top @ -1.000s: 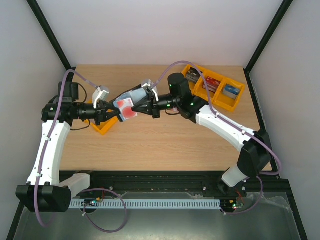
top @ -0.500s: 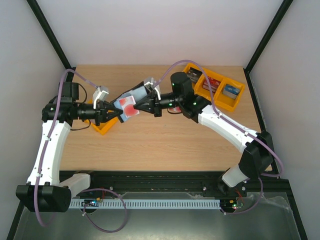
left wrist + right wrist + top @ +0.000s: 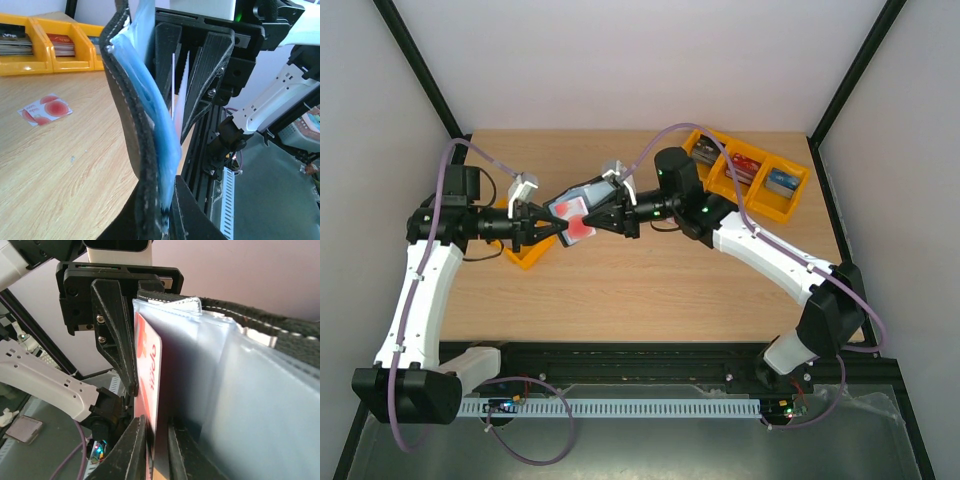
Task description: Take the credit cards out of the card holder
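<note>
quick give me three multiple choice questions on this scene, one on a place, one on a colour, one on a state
1. The loose credit card lies: A on the table; B on the floor; C on a shelf.
2. The card holder's inner pocket is: A green; B blue; C orange.
3. The card holder is: A flat on the table; B on the floor; C held up by the left claw.
Key: A, it rests on bare wood; B, pale blue plastic shows; C, the claw pinches its edge, clear of the wood.
</note>
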Tool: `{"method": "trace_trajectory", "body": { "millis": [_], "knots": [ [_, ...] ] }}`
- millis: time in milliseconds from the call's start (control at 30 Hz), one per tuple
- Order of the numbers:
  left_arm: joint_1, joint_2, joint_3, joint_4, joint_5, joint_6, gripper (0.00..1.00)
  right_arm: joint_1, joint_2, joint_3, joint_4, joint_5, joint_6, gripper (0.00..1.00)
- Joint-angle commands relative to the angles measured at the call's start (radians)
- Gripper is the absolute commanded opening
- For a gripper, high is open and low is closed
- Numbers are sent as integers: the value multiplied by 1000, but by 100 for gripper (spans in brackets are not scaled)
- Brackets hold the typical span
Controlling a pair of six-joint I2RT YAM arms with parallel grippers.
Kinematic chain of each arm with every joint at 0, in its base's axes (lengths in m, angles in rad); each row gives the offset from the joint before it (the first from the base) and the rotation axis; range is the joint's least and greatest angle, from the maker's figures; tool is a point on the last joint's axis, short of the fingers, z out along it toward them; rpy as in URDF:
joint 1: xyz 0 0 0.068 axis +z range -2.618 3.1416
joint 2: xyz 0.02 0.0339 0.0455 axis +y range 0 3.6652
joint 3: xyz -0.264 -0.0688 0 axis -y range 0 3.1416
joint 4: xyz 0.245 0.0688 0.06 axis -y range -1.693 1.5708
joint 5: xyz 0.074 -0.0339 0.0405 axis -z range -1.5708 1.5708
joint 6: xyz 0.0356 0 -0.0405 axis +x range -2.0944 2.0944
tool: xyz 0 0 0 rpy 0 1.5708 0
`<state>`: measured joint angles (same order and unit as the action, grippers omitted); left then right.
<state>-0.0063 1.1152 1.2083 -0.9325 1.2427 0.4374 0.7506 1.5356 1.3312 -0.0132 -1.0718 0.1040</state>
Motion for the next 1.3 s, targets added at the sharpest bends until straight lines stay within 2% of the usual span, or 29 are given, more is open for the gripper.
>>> {"method": "trace_trajectory", "body": {
  "millis": [0,133,333,567,1100,1267],
  "knots": [
    [-12,-5,-1,-11,61,39,2,-2,-10,15,2,49,-20,17],
    [-17,7,16,-46,52,83,2,-33,-28,-14,44,139,11,21],
    [-21,1,20,-67,47,107,2,-35,-16,20,9,119,-19,30],
    [-22,1,27,-77,48,117,2,-53,-50,23,20,129,-12,32],
    [-26,8,28,-79,45,123,2,-38,-16,34,36,119,23,29],
    [-27,6,28,-78,44,120,2,-1,9,52,-12,99,-15,28]
  ]
}}
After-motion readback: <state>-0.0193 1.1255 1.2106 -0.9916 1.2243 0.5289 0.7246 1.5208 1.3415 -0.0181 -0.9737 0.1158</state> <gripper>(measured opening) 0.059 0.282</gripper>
